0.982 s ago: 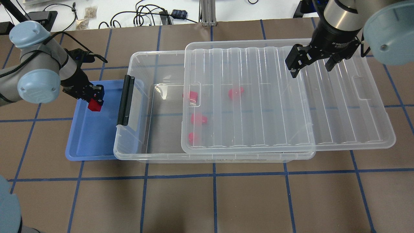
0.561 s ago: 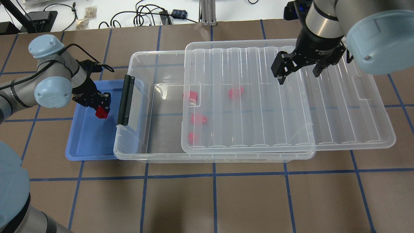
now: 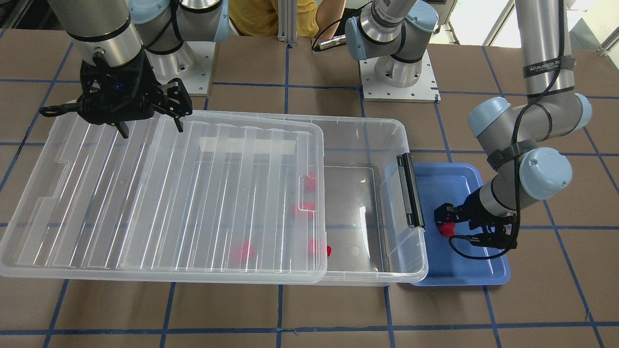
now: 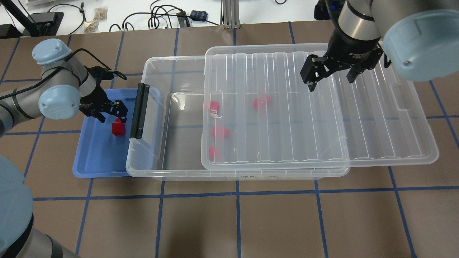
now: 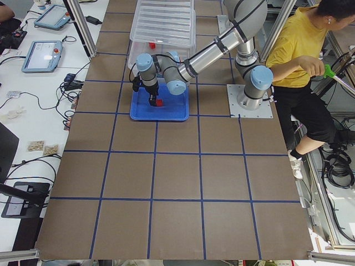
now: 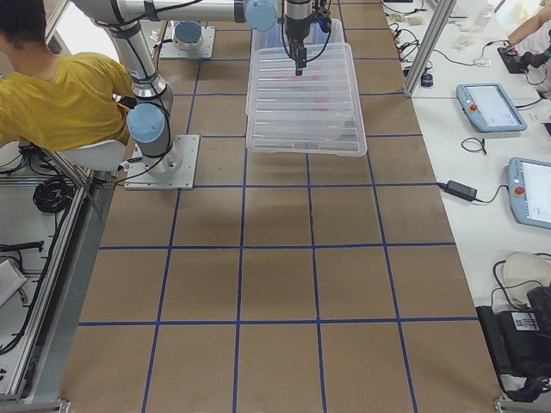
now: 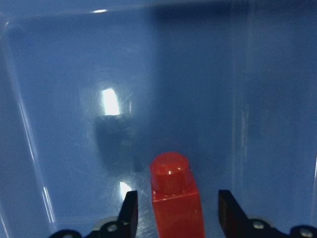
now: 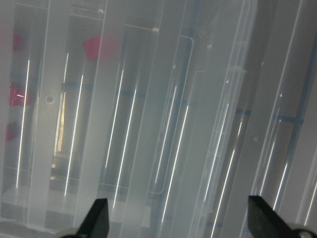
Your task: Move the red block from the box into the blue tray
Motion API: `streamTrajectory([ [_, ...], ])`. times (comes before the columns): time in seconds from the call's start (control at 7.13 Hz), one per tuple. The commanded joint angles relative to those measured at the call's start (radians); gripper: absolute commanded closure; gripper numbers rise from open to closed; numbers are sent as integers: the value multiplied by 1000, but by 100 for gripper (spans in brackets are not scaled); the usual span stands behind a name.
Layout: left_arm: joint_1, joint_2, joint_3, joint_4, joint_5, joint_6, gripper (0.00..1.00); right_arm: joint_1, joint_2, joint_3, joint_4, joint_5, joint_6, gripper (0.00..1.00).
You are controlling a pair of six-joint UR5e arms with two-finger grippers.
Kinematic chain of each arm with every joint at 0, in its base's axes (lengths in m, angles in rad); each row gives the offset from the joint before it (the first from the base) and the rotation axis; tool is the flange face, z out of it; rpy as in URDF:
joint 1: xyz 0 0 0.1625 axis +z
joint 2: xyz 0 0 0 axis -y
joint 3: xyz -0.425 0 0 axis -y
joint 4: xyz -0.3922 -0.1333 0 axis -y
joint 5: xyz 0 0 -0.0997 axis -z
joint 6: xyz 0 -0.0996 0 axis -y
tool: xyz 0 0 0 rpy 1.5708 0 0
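red block [image 4: 118, 128] resting in blue tray [image 4: 98, 156], just beside half-uncovered clear box [image 4: 179, 174]

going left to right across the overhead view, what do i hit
blue tray → red block lying in it → black latch → uncovered end of the box → lid, hanging past the box's right end

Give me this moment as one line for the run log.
left gripper open, straddling red block in blue tray | right gripper open over lid | spare blocks in box
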Motion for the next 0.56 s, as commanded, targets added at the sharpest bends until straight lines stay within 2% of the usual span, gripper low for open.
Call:
streamTrajectory([
  [0.0, -17, 121, 50, -135, -4, -27, 0, -162, 7, 13, 4, -16, -146, 0],
  [0.14, -21, 205, 73, -241, -1, -48, 0, -254, 38, 24, -8, -16, -213, 0],
  [0.42, -93, 328, 130, -371, -9, -163, 0, -365, 63, 30, -36, -158, -372, 0],
])
